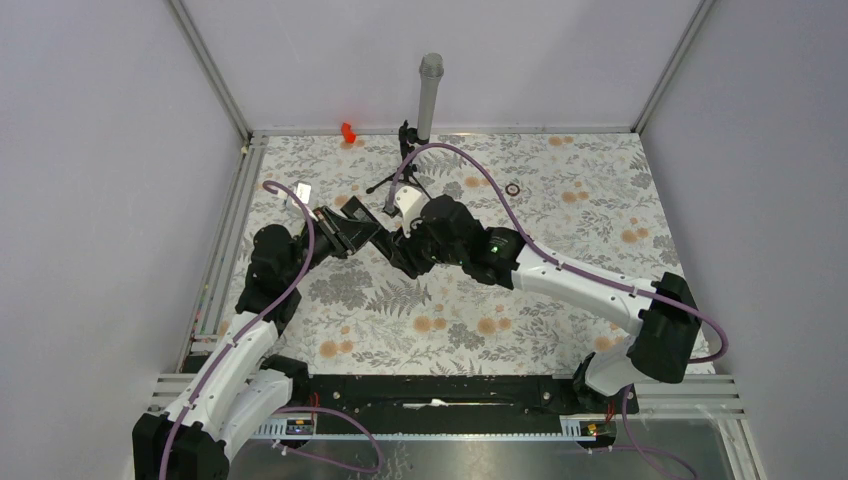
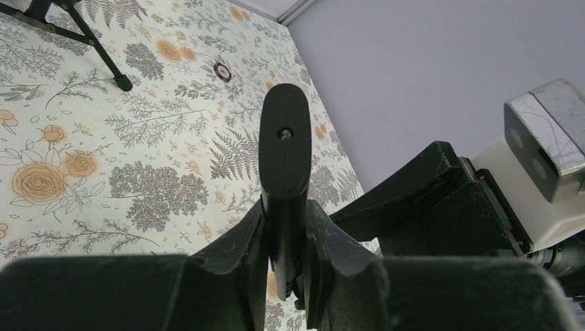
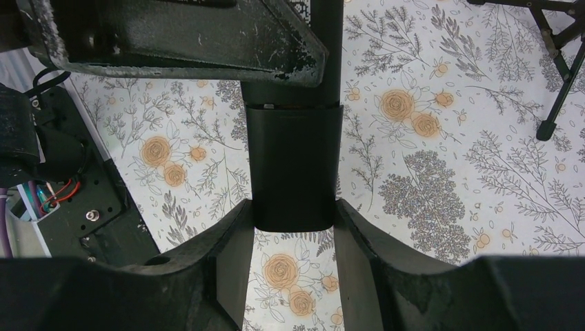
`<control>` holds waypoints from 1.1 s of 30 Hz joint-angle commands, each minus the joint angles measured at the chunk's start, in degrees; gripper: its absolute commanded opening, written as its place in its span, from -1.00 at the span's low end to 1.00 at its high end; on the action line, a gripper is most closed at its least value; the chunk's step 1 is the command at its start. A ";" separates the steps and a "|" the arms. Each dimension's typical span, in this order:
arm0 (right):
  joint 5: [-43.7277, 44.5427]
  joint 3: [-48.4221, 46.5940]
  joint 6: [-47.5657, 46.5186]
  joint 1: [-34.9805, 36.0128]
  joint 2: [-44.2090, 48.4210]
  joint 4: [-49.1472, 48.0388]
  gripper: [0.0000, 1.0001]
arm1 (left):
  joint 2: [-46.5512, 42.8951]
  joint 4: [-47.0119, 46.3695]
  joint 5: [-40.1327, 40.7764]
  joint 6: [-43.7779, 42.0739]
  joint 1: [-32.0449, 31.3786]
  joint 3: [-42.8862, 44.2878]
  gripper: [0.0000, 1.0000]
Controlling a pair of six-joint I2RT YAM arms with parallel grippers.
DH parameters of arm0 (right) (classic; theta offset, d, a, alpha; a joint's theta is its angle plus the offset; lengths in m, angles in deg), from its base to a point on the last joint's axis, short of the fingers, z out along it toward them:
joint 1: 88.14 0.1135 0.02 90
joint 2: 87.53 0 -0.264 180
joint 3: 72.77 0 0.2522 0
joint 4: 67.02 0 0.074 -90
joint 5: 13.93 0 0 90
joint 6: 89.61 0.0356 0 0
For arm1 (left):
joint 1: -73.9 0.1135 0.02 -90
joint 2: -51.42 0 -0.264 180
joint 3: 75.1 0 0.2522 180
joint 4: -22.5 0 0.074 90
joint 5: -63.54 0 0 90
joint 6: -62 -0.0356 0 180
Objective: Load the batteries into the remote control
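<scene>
Remote [image 1: 352,230] is off the floral table [image 1: 560,300], held in the air between the two arms near the left-centre, with the black tripod [image 1: 398,178] just behind it. Left gripper [image 2: 285,227] is nearly closed, pinching the thin sides of one end; right gripper [image 3: 294,217] is wider apart, clamped across the flat width of the other end. It's a slim matte-black bar: the left wrist view shows a rounded tip with a small hole, and the right wrist view shows a plain panel with a seam across it just past the fingers [image 3: 231,238].
</scene>
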State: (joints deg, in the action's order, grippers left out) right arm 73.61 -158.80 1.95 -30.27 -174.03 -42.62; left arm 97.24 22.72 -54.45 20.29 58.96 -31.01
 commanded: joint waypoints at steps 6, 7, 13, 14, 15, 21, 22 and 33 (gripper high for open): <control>-0.66 -3.62 -1.26 0.82 -1.64 2.63 -0.23 | -0.91 -2.96 -0.04 0.62 -0.44 2.10 -1.00; -0.48 -3.66 -1.29 0.85 -1.71 2.90 -0.23 | -0.77 -2.19 -0.20 0.51 -0.44 2.55 -1.00; 0.20 -4.43 -4.38 0.84 -2.53 5.37 -0.22 | -0.43 0.70 -0.84 0.60 -0.44 4.58 -1.00; 0.10 -4.38 -4.57 0.84 -2.49 5.51 -0.22 | -0.32 0.82 -0.93 0.62 -0.44 4.74 -1.00; -0.54 -4.29 -4.89 0.84 -2.53 5.55 -0.22 | -0.22 0.88 -1.13 0.77 -0.44 4.86 -1.00; -0.71 -4.30 -4.50 0.84 -2.57 4.60 -0.21 | 0.51 0.88 -1.81 1.19 -0.44 5.24 -1.00; -0.72 -4.41 -4.49 0.84 -2.54 4.38 -0.21 | 0.68 1.00 -1.94 1.27 -0.44 5.38 -1.00; 0.25 -6.98 -2.31 0.80 -4.52 5.74 -0.20 | 1.73 1.50 -3.17 1.67 -0.44 5.94 -1.00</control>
State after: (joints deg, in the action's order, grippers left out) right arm 73.63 -162.21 -1.15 -30.01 -177.18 -37.60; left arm 99.21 27.64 -54.82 20.67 58.96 -28.78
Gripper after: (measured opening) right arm 0.494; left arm 0.206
